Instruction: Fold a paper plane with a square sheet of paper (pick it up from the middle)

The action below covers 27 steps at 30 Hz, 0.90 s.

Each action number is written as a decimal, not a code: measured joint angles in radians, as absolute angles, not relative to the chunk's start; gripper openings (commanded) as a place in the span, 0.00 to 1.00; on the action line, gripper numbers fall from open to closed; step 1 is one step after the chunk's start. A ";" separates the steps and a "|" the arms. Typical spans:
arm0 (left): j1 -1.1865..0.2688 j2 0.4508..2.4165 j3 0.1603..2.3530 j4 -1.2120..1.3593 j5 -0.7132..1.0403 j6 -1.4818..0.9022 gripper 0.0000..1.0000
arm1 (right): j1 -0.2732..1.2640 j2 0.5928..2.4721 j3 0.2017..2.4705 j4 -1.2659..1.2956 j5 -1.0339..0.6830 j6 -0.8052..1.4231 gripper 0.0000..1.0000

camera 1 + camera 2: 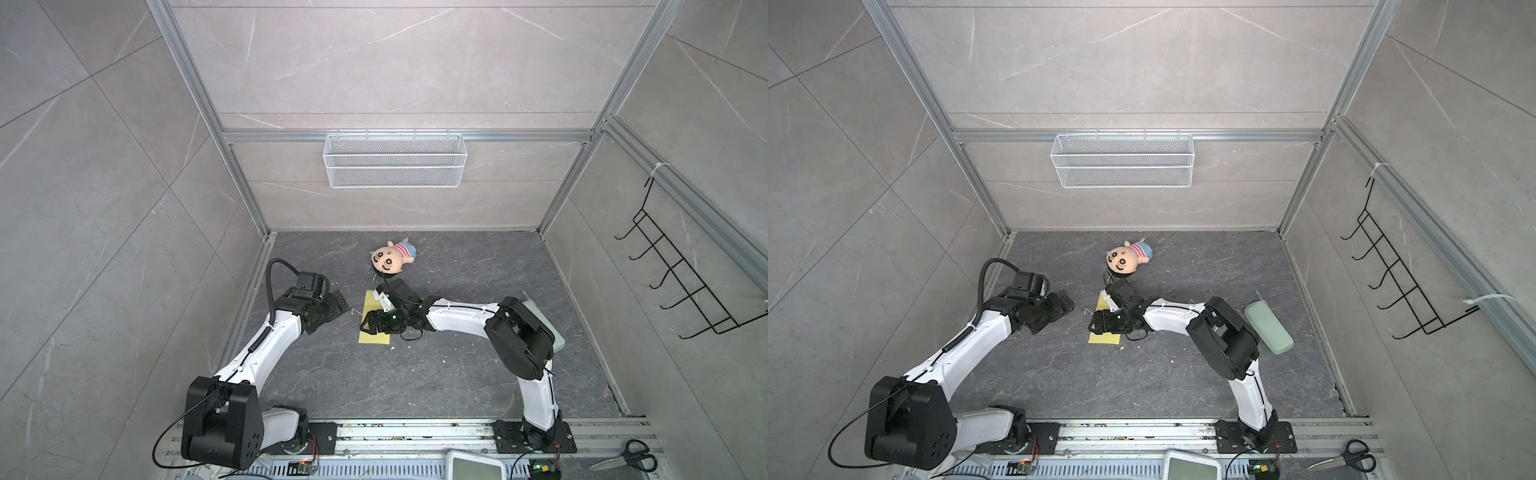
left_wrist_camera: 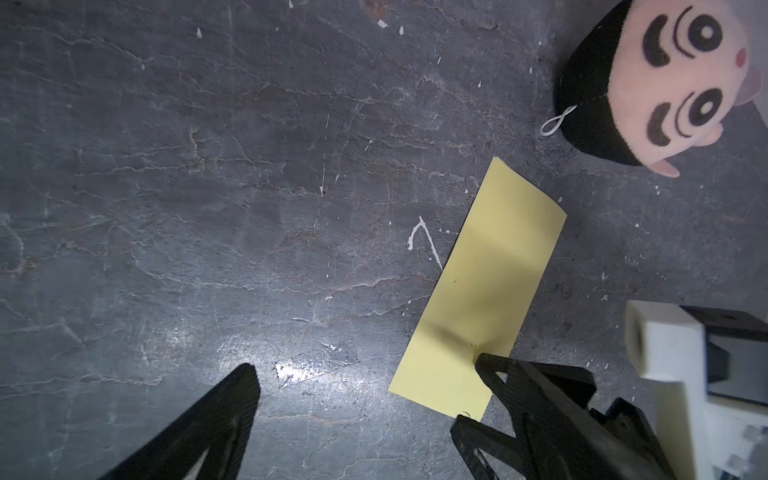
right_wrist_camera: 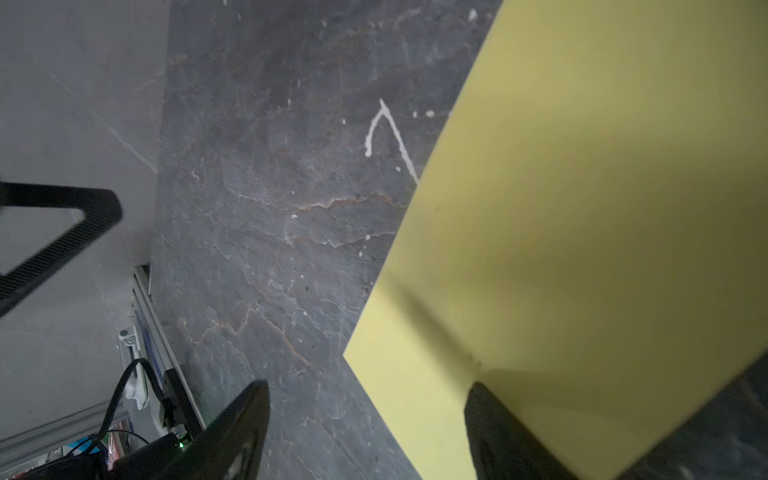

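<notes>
Print is scarce: the plush doll carries only a stitched face, a white hooked scuff on the table by the paper's long edge reads as no letter, & the small circuit boards at the front rail are too small to read. The yellow paper sheet lies flat mid-table as a narrow rectangle, btw the two grippers & just nearer the arm bases than the doll's head. In both top views the R gripper covers its middle, so only the ends show. A pale green pad sits partly behind the R arm's elbow. A screened device is cut off by the lower frame edge. R gripper: jaws apart, grasping nothing; one fingertip presses the sheet near a corner & dimples it, the other is off the paper over bare table, contact w/ the table unclear. L gripper: released, jaws spread, clear of the sheet, holding nothing; the L wrist view shows both of its own fingers, far apart.
</notes>
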<state>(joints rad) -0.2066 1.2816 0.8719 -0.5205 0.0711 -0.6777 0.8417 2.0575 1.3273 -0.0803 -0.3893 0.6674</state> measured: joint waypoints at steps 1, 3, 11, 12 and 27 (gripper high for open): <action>-0.206 1.282 0.872 -0.521 0.072 -0.678 0.95 | 0.841 2.061 1.328 -0.095 -0.389 0.662 0.77; -0.207 1.282 0.872 -0.521 0.077 -0.678 0.96 | 0.839 2.061 1.329 -0.117 -0.389 0.651 0.77; -0.207 1.304 0.872 -0.496 0.126 -0.678 0.96 | 0.814 2.038 1.312 -0.176 -0.398 0.533 0.76; -0.207 1.311 0.872 -0.489 0.141 -0.678 0.96 | 0.803 2.023 1.293 -0.186 -0.402 0.496 0.76; -0.262 1.362 0.838 -0.355 0.332 -0.729 0.97 | 0.688 1.793 1.088 -0.199 -0.472 0.435 0.70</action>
